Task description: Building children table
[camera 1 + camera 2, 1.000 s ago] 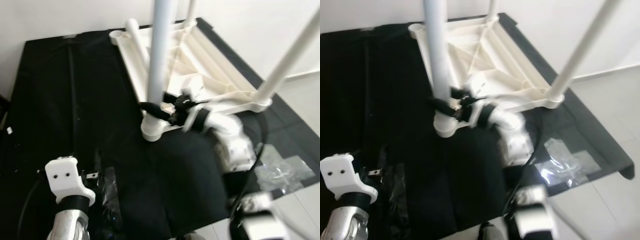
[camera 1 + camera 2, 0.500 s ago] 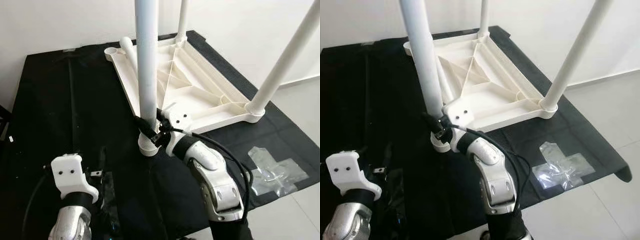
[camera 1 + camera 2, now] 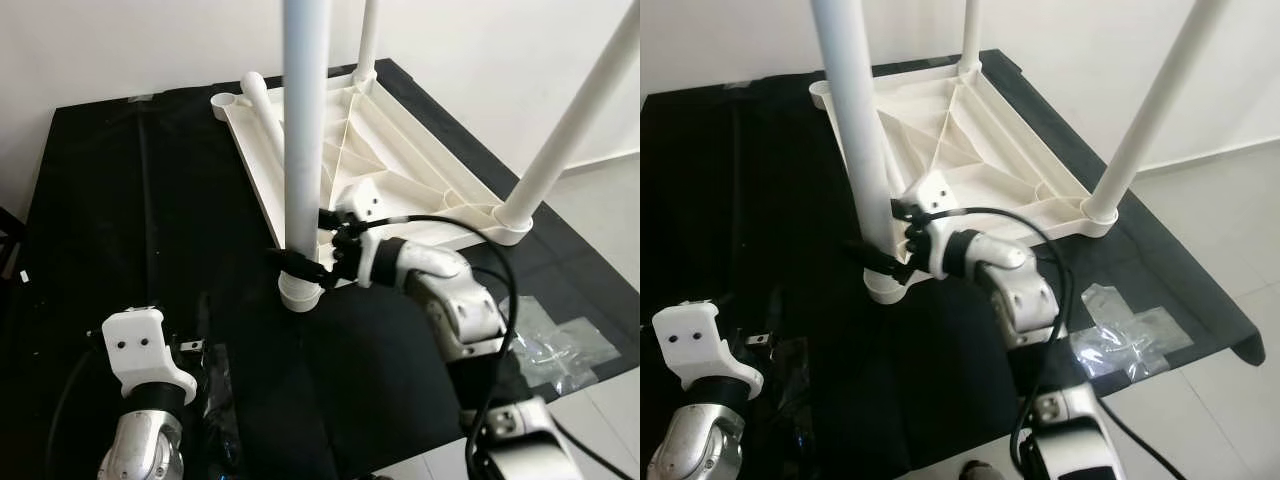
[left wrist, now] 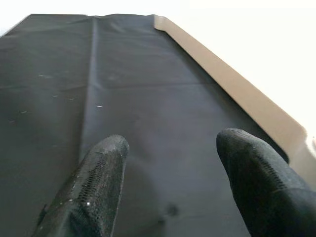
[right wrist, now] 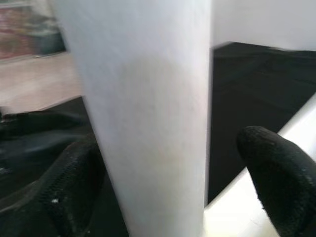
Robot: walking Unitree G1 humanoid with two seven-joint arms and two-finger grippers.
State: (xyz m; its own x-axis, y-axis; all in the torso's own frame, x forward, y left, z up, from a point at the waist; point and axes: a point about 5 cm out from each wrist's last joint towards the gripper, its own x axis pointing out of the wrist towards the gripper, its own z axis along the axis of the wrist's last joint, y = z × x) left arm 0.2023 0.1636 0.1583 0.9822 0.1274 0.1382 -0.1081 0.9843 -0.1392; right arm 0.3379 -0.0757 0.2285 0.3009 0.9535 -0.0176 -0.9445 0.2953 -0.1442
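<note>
A white plastic table top (image 3: 400, 170) lies upside down on a black cloth (image 3: 120, 220). Three white legs stand in its corners: a near one (image 3: 302, 140), a right one (image 3: 570, 125) and a far one (image 3: 367, 40). A loose leg (image 3: 262, 105) lies along the top's left rim. My right gripper (image 3: 290, 262) is low on the near leg just above its socket, open, its fingers (image 5: 276, 177) straddling the leg (image 5: 148, 123) with a gap on one side. Low at the left, my left gripper (image 4: 170, 143) is open over bare cloth.
A clear plastic bag (image 3: 560, 345) lies on the cloth at the right, near its edge and the pale tiled floor (image 3: 610, 420). Crinkled plastic (image 3: 215, 400) sits beside my left arm (image 3: 140, 355). A white wall (image 3: 120, 40) runs close behind the cloth.
My right forearm has swung from in front of the near leg round to its right side, with the gripper staying at the leg's base. The left arm has stayed put.
</note>
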